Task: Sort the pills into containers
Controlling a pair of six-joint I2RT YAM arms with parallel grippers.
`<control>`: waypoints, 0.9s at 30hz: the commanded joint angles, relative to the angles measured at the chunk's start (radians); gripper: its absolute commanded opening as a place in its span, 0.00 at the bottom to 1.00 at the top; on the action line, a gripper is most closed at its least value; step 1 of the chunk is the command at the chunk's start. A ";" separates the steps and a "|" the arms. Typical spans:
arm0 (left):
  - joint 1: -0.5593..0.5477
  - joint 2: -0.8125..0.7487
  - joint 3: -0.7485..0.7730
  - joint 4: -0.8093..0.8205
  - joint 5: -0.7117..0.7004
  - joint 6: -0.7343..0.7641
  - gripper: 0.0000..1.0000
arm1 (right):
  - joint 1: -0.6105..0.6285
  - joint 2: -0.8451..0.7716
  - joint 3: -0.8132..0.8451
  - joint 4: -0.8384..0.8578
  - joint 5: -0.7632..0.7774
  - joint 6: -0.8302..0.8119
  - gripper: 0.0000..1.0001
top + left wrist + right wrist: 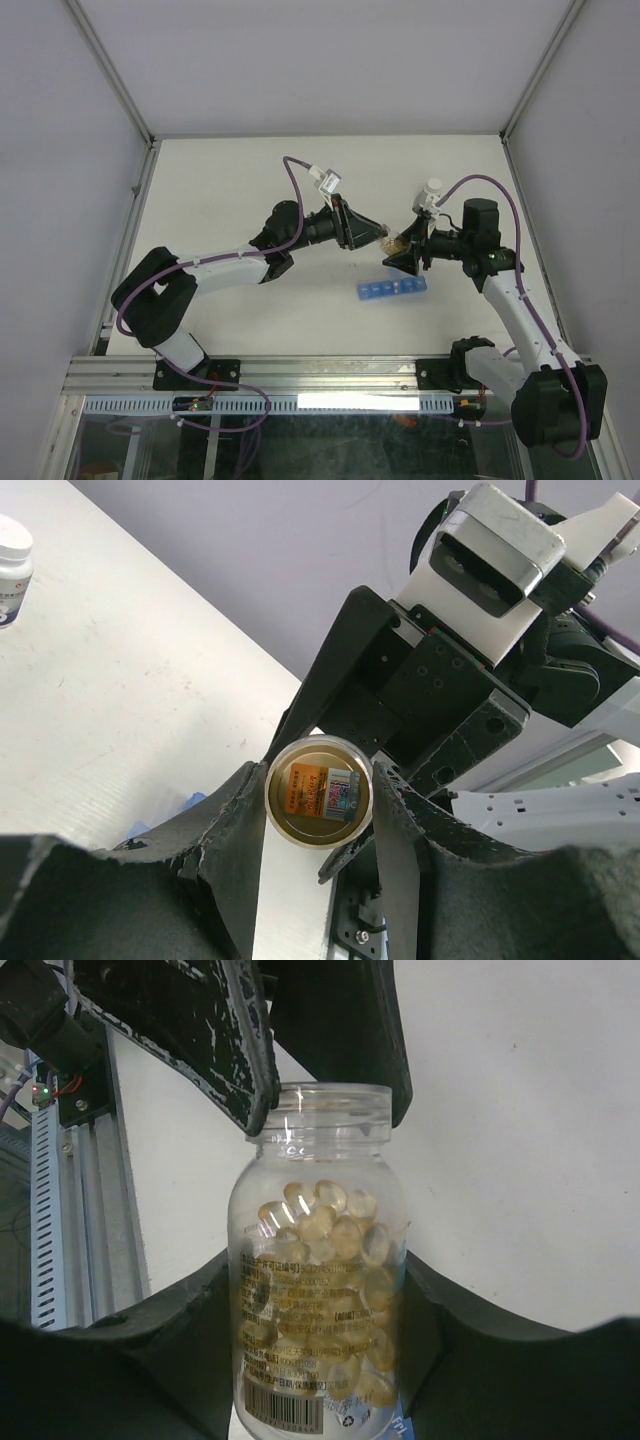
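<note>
A clear pill bottle (318, 1300) full of pale golden pills (330, 1222) hangs above the table between both arms. My right gripper (320, 1360) is shut on its body, one dark pad on each side. My left gripper (320, 815) is closed on the bottle's round white-rimmed top end (318, 790), which carries an orange sticker; its fingers (245, 1080) flank the neck. From above, the left gripper (381, 239) and the right gripper (393, 258) meet at the bottle (393, 243). The blue row of containers (392, 290) lies flat on the table just in front of them.
A small white-capped bottle (432, 189) stands upright behind the right arm, also seen far off in the left wrist view (12, 560). An aluminium rail (320, 372) runs along the near table edge, and white walls enclose the table (230, 190).
</note>
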 commanded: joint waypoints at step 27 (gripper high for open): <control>0.071 0.049 0.194 -0.251 0.593 0.660 0.31 | -0.039 -0.065 0.012 0.165 -0.188 0.062 0.00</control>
